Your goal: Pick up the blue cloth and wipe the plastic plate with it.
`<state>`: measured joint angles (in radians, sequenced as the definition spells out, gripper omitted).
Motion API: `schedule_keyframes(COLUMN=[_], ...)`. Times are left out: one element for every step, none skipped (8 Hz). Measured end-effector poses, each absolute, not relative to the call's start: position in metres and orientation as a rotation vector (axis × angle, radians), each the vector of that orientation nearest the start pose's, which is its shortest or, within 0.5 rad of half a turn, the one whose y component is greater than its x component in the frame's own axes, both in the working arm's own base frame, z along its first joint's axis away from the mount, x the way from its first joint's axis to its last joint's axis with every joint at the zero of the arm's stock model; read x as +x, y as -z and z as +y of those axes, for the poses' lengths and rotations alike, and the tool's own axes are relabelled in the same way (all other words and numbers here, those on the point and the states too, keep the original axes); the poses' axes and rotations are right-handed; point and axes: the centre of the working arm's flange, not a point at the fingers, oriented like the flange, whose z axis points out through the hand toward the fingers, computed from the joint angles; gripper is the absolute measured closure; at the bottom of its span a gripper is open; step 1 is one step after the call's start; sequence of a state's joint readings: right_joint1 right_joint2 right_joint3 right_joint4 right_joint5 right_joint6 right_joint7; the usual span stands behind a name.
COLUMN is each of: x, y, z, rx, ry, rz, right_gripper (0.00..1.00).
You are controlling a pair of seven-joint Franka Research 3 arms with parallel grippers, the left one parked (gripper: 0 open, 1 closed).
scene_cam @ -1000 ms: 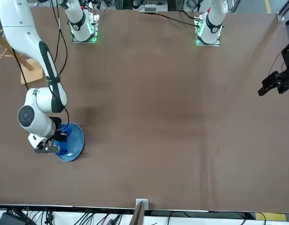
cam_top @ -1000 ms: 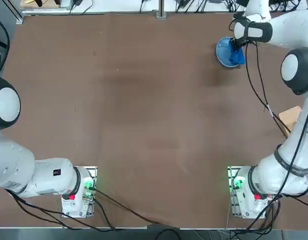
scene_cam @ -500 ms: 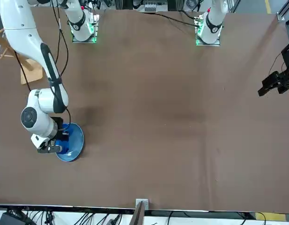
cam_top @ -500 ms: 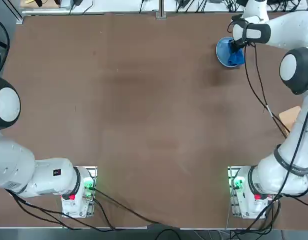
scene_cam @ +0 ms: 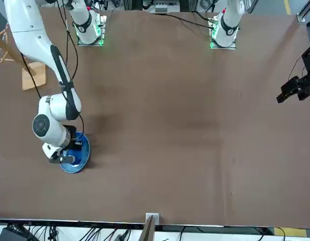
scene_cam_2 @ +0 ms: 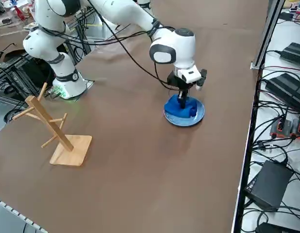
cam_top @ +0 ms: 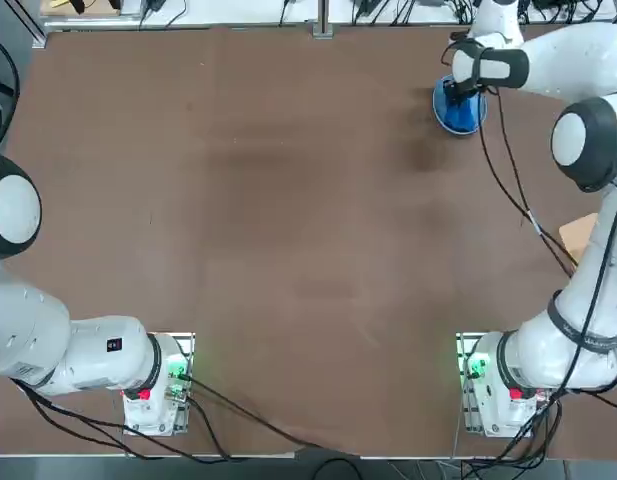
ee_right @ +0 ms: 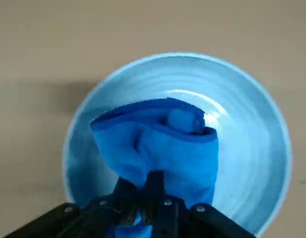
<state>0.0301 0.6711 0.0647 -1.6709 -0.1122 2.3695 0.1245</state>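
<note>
Right tool pointing down over plastic plate, fingers pinched tight on bunched blue cloth, cloth pressed on plate's inner surface, plate on brown counter near far right corner, wooden rack well apart.

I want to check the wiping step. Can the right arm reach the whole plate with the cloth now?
Probably yes: the right gripper, shut on the cloth, sits over the plate, with nothing nearby blocking it.
</note>
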Motion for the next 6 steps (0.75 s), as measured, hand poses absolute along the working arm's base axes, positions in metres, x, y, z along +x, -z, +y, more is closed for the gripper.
schedule_keyframes(x=[0.684,0.687,0.692,0.699,0.707,0.713], y=[-0.219,-0.223,-0.228,-0.23,-0.228,-0.221], z=[0.066,0.071,0.071,0.069,0.066,0.061], rx=[-3.158,-3.149,-3.146,-3.145,-3.144,-3.147], ry=[0.06,0.077,0.1,0.129,0.165,0.204], rz=[-0.043,-0.039,-0.037,-0.03,-0.027,-0.029], right_gripper=[0.94,0.94,0.94,0.94,0.94,0.94])
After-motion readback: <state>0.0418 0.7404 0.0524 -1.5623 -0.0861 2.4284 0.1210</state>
